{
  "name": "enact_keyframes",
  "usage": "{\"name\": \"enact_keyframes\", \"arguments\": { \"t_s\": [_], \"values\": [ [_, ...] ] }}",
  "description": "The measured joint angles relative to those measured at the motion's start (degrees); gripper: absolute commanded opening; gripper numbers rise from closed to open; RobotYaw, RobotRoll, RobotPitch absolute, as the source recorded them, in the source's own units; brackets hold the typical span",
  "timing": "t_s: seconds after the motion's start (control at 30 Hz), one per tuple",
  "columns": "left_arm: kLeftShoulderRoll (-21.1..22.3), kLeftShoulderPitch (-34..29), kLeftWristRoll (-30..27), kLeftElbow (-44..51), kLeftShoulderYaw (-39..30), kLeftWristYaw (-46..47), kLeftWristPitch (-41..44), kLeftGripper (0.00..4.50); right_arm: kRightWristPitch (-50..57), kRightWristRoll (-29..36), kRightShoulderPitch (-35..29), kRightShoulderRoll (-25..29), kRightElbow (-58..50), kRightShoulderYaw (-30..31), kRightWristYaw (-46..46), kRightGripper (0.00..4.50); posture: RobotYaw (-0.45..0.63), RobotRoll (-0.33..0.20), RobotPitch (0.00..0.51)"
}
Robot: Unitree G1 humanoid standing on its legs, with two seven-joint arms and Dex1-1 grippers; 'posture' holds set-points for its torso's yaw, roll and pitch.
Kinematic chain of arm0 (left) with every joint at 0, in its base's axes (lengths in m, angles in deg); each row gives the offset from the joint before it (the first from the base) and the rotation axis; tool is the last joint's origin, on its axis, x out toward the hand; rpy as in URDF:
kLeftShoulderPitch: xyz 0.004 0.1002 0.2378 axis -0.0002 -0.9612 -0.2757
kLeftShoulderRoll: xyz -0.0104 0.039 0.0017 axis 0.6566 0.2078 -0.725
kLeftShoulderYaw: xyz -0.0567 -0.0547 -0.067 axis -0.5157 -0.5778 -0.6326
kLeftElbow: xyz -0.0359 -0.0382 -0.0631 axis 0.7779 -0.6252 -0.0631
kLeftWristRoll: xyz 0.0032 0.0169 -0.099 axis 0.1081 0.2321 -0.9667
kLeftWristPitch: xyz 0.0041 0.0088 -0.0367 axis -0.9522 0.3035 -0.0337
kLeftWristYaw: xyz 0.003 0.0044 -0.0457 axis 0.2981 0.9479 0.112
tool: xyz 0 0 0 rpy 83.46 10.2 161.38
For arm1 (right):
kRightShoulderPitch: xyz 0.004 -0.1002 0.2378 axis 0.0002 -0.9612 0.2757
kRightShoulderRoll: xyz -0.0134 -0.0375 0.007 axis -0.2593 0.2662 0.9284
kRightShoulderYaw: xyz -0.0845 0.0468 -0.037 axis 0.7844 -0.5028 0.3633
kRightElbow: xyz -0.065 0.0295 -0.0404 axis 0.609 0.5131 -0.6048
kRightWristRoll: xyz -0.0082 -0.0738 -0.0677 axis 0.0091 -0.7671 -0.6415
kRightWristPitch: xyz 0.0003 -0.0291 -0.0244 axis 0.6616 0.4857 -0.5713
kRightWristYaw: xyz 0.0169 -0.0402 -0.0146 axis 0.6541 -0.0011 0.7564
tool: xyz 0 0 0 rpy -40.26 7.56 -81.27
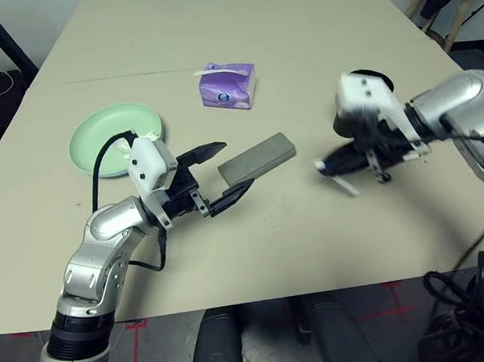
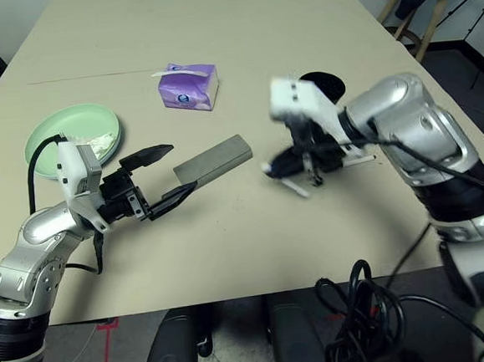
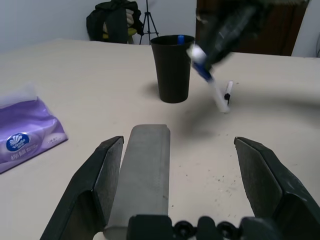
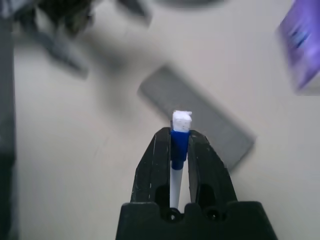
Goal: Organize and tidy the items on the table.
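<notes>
Right wrist view: right gripper [image 4: 180,150] clamped on white pen [image 4: 174,177], blue band and white tip projecting just past black fingertips; grip near the blue end, shaft running back between the fingers. Judged light, stiff, smooth-barrelled, liable to swivel if pinched only at one end; better taken nearer mid-barrel.

Head views: pen-bearing right gripper raised above table [image 1: 231,249], near black cup [image 3: 172,67]; cup upright, one blue-capped pen already standing in it. Second pen [image 3: 228,92] lying on the table just beside the cup.

Left wrist view: left gripper [image 3: 177,172] spread wide, holding nothing, hovering at the near end of grey glasses case [image 1: 257,159]; case flat on the table, beside one finger, not gripped. Judged rigid, light, matte; best taken across its narrow width.

Also listed: purple tissue box [image 1: 228,85], soft-sided, crushable, beyond the case; mint green plate [image 1: 104,135] with crumpled white tissue [image 2: 98,144] on it, at left.
</notes>
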Motion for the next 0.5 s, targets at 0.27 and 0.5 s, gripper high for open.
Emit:
{"name": "enact_keyframes", "arguments": {
  "t_s": [0.27,0.5],
  "values": [
    [0.0,0.6,0.1,-1.8,0.1,-0.1,-0.1,4.50,-17.2,3.4,-0.2,-9.6,2.0,-11.3,-19.5,0.32,0.00,0.000,0.131],
    [0.0,1.6,0.2,-2.1,0.1,-0.5,-0.4,4.50,-28.0,3.4,0.4,-10.5,6.7,-13.4,-29.7,0.32,-0.01,0.000,0.131]
  ]
}}
